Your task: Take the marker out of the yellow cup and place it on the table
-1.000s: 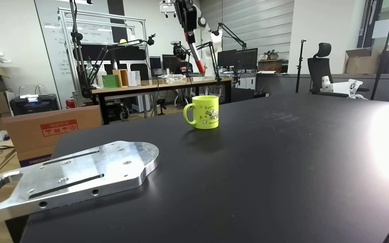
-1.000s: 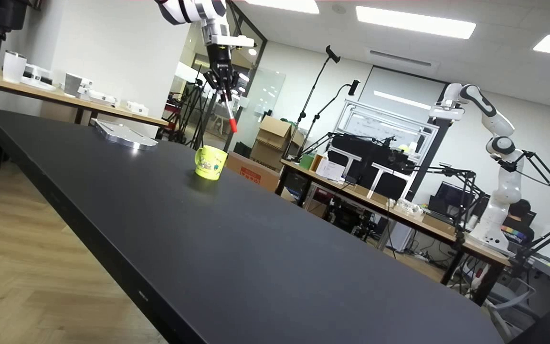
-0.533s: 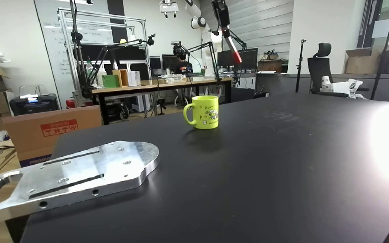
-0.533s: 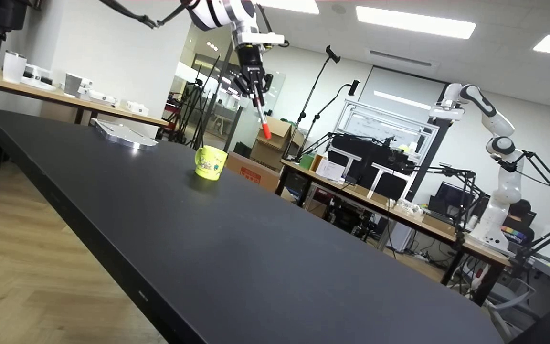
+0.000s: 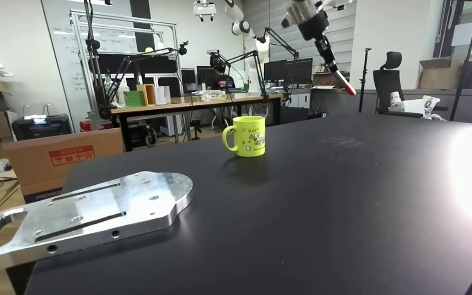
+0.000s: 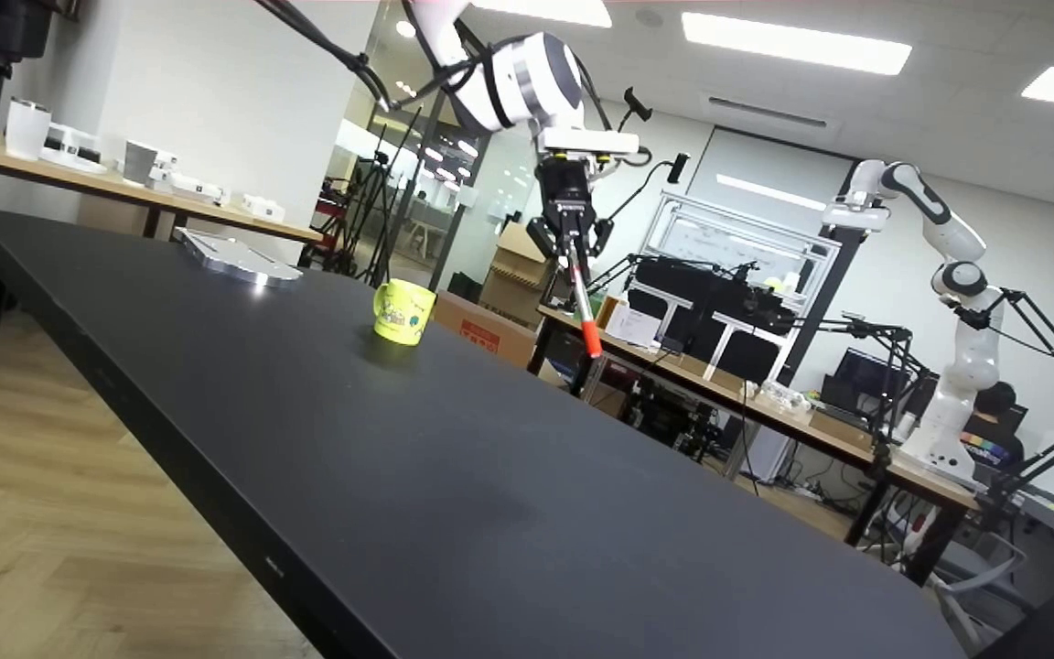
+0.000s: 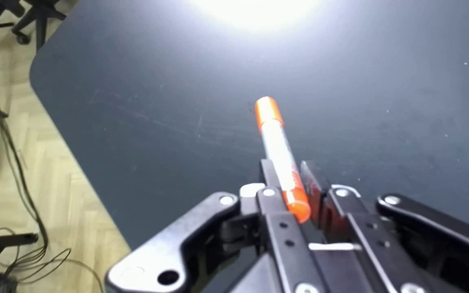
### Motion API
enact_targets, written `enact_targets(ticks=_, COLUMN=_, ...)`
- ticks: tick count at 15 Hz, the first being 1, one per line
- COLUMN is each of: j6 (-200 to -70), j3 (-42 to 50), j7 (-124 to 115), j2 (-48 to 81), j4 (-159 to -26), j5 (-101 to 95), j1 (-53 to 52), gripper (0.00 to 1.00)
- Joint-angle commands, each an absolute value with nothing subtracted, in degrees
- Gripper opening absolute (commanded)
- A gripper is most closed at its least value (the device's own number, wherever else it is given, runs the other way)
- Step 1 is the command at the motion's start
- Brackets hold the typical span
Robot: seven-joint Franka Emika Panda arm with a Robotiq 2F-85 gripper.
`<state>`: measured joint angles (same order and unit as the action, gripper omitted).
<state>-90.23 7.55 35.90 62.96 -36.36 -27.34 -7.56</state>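
The marker [image 7: 278, 150] and the gripper [image 7: 288, 169] stand farther from the yellow cup [image 5: 251, 137] than in the earlier frame; the cup itself is unmoved. The marker is out of the cup, suspended above the black table [image 5: 301, 213], to the cup's right in both exterior views. Its axis is oblique, one red end lowermost. The gripper pinches the marker near its upper end. The cup rests upright on the table. A silver metal plate [image 5: 137, 196] lies on the cup's handle side; in an exterior view, a cardboard box [image 5: 39, 164] stands left of the cup, past the table's edge.
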Motion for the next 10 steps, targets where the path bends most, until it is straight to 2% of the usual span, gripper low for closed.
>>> enact_targets(ticks=1, j6=-89.3, j3=7.6, j7=34.2, j2=65.5, j4=-38.9, j5=-25.1, j1=-2.9, gripper=0.05)
enact_targets(ticks=9, j6=-84.2, j3=7.3, j7=34.3, j2=74.4, j4=-36.8, j5=-22.2, j1=4.1, gripper=0.05)
enact_targets(ticks=10, j6=-83.6, j3=7.0, j7=34.1, j2=74.8, j4=-36.4, j5=-21.7, j1=4.5, gripper=0.17)
